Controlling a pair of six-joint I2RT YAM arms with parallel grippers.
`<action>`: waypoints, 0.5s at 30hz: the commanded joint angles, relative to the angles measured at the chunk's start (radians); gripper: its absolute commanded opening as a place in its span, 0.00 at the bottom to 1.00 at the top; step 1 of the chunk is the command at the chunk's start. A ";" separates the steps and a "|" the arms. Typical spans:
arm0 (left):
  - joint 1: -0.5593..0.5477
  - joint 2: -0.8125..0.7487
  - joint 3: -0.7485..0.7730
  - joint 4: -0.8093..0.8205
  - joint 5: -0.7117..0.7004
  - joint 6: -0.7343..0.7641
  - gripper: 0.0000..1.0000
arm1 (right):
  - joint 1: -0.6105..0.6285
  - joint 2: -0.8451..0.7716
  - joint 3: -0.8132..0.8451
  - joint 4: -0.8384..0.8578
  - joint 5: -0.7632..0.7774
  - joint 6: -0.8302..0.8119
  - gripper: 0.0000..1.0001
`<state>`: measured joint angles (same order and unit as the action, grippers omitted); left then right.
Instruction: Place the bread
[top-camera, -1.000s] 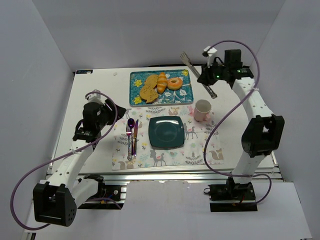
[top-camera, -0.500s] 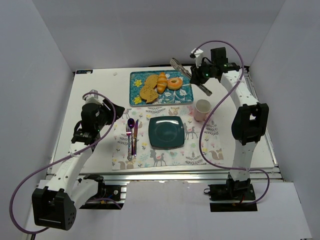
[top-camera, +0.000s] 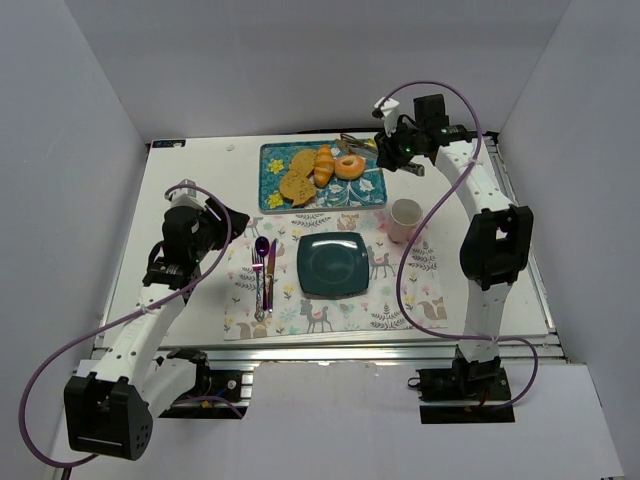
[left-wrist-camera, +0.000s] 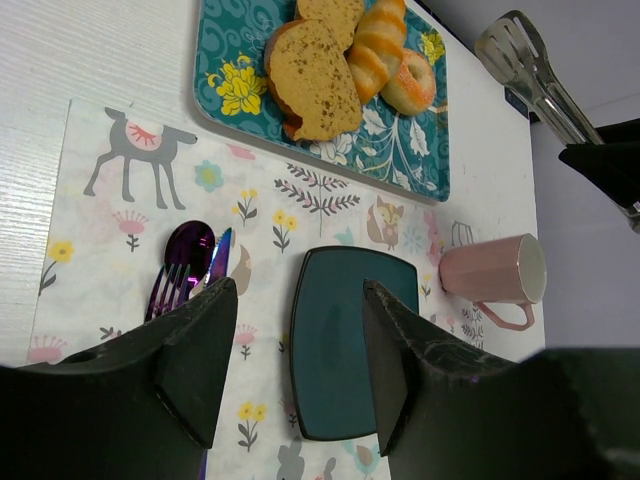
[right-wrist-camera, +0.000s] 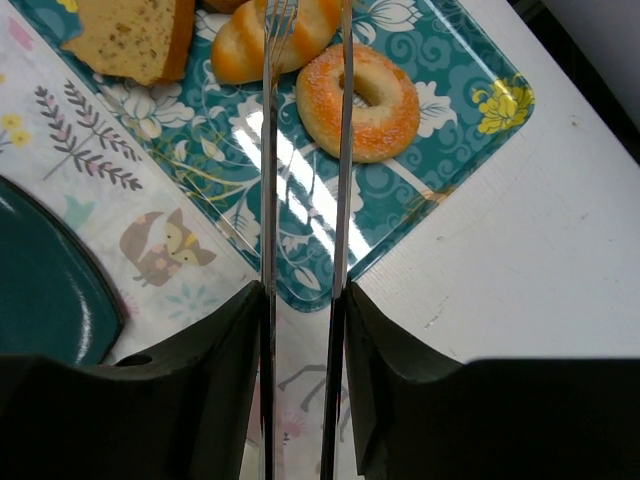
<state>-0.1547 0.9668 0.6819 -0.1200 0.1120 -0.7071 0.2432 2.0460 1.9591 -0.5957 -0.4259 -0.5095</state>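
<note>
The bread (right-wrist-camera: 358, 100), a golden-orange ring pastry, lies at the right end of the teal flowered tray (right-wrist-camera: 450, 170), also seen from above (top-camera: 349, 166) and in the left wrist view (left-wrist-camera: 410, 82). My right gripper (right-wrist-camera: 300, 300) is shut on metal tongs (right-wrist-camera: 305, 180), whose arms reach over the tray with their tips above the bread and the croissant (right-wrist-camera: 270, 35). From above the tongs' tips sit just beyond the bread. My left gripper (left-wrist-camera: 295, 345) is open and empty over the placemat, left of the dark teal plate (top-camera: 333, 264).
Toast slices (top-camera: 298, 178) lie on the tray's left part. A pink mug (top-camera: 405, 220) stands right of the plate. A purple fork, knife and spoon (top-camera: 263, 272) lie on the animal-print placemat (top-camera: 400, 290), left of the plate.
My right arm has swung left and down, bringing the tongs from the table's back right to over the tray's right end. The left arm barely moved.
</note>
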 joint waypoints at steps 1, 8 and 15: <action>-0.003 -0.005 0.025 0.009 -0.009 0.000 0.63 | 0.019 -0.018 0.003 0.056 0.050 -0.069 0.42; -0.003 0.001 0.019 0.017 -0.006 0.000 0.63 | 0.080 -0.037 -0.086 0.097 0.177 -0.242 0.46; -0.003 -0.003 0.015 0.017 -0.009 0.001 0.63 | 0.113 -0.017 -0.075 0.071 0.246 -0.326 0.47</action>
<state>-0.1547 0.9745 0.6819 -0.1192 0.1120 -0.7074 0.3538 2.0449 1.8671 -0.5499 -0.2295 -0.7650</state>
